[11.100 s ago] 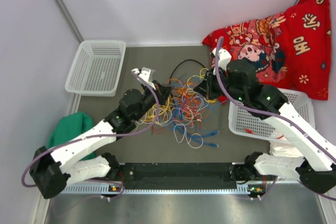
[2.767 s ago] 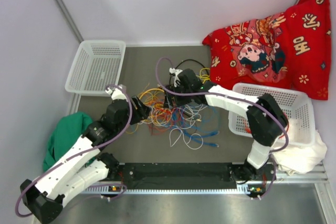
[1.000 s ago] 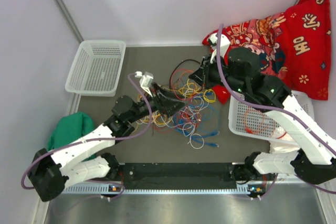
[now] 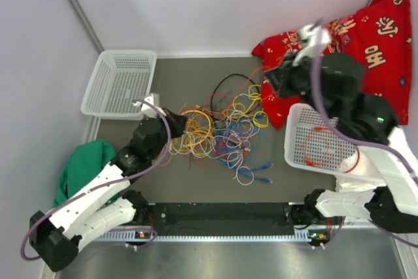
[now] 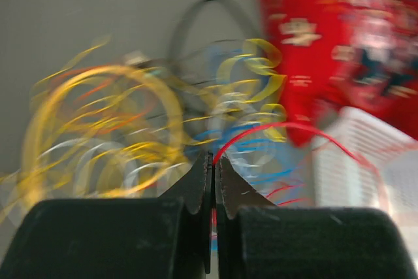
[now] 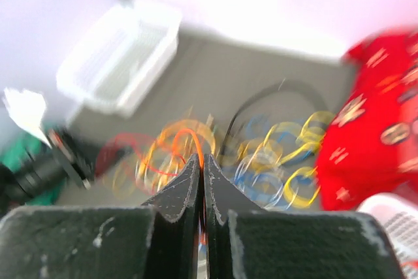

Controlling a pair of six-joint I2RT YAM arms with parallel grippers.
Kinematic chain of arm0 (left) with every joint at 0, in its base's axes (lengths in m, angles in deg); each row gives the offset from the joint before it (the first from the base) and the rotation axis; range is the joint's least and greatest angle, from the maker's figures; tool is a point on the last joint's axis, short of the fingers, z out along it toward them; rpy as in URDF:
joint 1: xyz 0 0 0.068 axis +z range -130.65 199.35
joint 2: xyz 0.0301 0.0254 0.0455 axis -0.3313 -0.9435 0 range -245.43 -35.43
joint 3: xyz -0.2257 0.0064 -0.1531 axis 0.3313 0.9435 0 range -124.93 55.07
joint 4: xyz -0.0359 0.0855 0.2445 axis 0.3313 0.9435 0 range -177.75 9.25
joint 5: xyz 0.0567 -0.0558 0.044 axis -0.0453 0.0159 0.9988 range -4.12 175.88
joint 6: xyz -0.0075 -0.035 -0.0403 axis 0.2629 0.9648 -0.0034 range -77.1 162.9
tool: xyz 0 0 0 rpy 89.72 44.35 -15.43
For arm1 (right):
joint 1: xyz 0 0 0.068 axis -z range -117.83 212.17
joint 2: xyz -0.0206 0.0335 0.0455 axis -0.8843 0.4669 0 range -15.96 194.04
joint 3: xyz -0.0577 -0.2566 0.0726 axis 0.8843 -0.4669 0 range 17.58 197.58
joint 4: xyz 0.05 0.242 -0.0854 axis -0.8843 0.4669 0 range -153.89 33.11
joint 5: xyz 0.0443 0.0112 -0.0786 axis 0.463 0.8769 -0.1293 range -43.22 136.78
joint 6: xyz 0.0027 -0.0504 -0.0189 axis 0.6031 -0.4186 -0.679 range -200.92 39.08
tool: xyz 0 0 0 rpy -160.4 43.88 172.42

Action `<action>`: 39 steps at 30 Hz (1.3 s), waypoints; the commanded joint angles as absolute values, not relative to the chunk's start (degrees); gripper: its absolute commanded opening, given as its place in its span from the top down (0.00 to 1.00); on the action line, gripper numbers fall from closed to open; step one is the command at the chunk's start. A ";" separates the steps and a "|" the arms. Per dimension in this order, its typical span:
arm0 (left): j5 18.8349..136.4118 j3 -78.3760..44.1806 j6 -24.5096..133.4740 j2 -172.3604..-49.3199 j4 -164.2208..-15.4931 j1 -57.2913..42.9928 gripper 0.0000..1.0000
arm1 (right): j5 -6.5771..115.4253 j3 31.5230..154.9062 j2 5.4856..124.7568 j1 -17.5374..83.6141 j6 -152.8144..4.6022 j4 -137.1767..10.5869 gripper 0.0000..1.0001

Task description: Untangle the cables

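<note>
In the right basket point(image 4: 297, 136) lies an orange coil point(image 4: 305, 143); left end effector point(image 5: 213, 157) and right end effector point(image 6: 201, 157) pinch cables point(image 4: 222, 129).

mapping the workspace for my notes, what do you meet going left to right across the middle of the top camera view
green cloth → left hand → cables → white basket on the right
</note>
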State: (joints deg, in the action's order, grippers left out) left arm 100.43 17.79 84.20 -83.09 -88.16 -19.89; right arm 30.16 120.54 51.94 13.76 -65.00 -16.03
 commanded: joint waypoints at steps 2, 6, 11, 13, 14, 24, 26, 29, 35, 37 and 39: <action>111.10 20.27 91.68 -78.85 -68.35 -14.85 1.00 | 17.87 129.63 44.69 13.91 -70.89 -18.54 1.00; 111.99 19.39 94.14 -80.26 -63.68 -13.87 1.00 | 12.97 131.04 44.07 14.00 -71.69 -17.66 1.00; 110.32 20.53 95.55 -80.53 -63.06 -13.43 1.00 | 1.99 130.70 39.08 14.00 -76.34 -25.20 1.00; 110.58 20.53 95.46 -80.26 -62.97 -13.43 1.00 | -1.10 128.08 36.44 13.91 -80.28 -33.69 1.00; 110.84 20.53 95.20 -80.26 -62.97 -13.35 1.00 | -3.21 127.28 35.38 14.00 -80.83 -37.14 1.00; 105.14 21.06 95.90 -85.00 -64.28 -10.53 1.00 | -9.63 122.18 32.21 13.91 -89.88 -47.09 1.00; 104.43 21.06 95.55 -84.92 -65.07 -10.62 1.00 | -11.22 118.84 31.68 13.91 -93.39 -50.60 1.00; 104.34 21.06 94.76 -84.30 -65.34 -10.62 1.00 | -12.53 116.99 32.11 13.91 -97.52 -54.82 1.00; 103.46 22.64 95.11 -83.07 -66.22 -10.62 1.00 | -15.61 111.19 32.56 14.00 -106.49 -65.97 1.00; 102.76 22.99 95.11 -83.07 -66.40 -10.62 1.00 | -16.14 109.00 32.56 14.00 -109.03 -69.32 1.00; 102.50 22.99 94.93 -83.07 -66.13 -10.62 1.00 | -16.76 108.02 32.73 14.00 -109.92 -70.22 1.00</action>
